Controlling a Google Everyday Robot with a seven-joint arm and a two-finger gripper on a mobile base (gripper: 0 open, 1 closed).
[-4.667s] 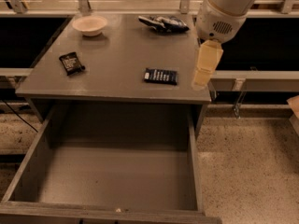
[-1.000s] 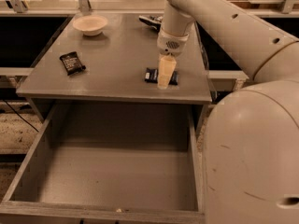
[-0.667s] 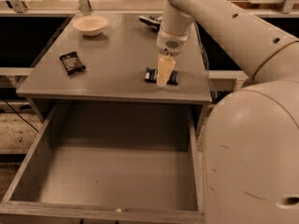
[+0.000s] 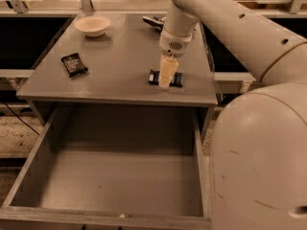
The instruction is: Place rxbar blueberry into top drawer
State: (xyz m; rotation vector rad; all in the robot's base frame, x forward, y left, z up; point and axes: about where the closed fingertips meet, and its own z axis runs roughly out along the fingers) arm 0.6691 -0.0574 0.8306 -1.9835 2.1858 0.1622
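Cream gripper point(image 4: 165, 80) sits over the dark navy snack bar point(image 4: 177, 79) on the grey cabinet top point(image 4: 120, 56). Drawer point(image 4: 120, 181): grey wood-grain. Packet point(image 4: 74, 64): black, white print. Bowl point(image 4: 92, 25): off-white. Arm point(image 4: 230, 18): off-white, dark dots.

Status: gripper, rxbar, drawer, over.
Gripper over middle of rxbar blueberry, bar flat on tabletop. Top drawer open below. Black wrapper, bowl far left, apart.
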